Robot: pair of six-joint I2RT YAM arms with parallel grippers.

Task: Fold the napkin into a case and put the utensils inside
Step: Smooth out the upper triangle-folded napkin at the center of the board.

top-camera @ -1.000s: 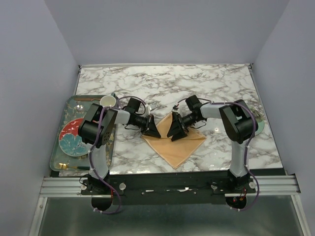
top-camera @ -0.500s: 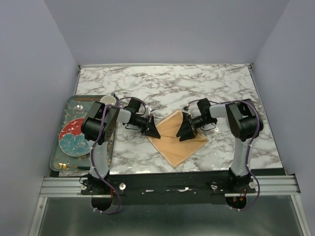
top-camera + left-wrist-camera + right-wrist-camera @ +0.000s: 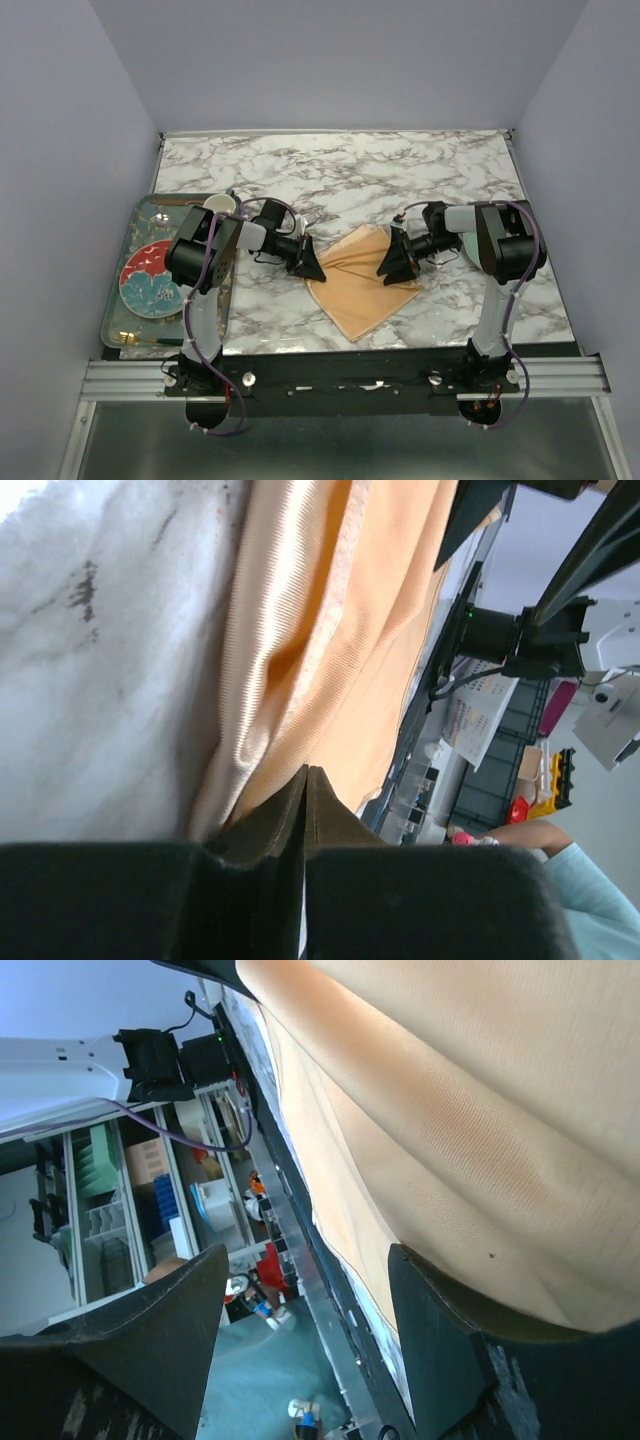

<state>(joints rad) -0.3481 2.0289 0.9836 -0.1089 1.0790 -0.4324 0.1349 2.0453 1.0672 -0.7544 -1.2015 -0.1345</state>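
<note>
Your left hand (image 3: 308, 266) now grips the napkin (image 3: 360, 292), your open right hand (image 3: 398, 266) sits farther out: fold barely begun.

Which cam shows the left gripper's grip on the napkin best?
Left wrist: the left gripper is shut, the napkin bunching out from its tips. Top external shows it only as a dark wedge at the cloth's left corner. Right wrist shows cloth, the open right gripper and the lab beyond the table.

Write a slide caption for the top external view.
Left gripper pinches the napkin at one corner; right gripper open at its other side.
</note>
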